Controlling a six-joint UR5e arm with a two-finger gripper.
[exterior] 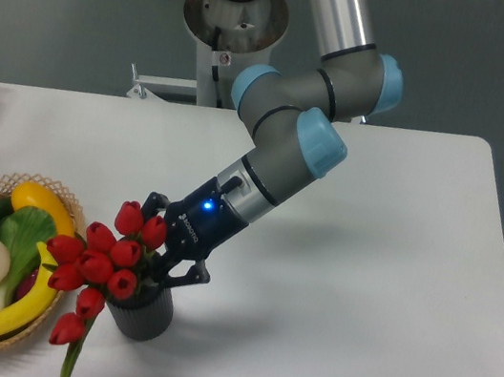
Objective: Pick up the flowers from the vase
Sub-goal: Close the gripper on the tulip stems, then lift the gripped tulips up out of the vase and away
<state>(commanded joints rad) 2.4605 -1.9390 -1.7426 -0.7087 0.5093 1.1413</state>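
Fingers (163,256) of the arm looked clenched on the flowers (104,261) just above the vase (140,312), which stood on the desk (365,266). Light, floppy and easily bruised, the bunch seemed best held at the stems.

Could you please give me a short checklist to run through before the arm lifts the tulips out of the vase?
1. Gripper is at the flowers, just above the vase rim: ok.
2. Fingers closed firmly on the stems: cannot tell, the buds hide the contact.
3. Vase upright on the table: ok.
4. Vase will stay down when the stems pull out: cannot tell, nothing holds it.
5. Room on the basket side: not ok, the drooping buds hang right beside the banana.
6. Space above the bunch free for a lift: ok.
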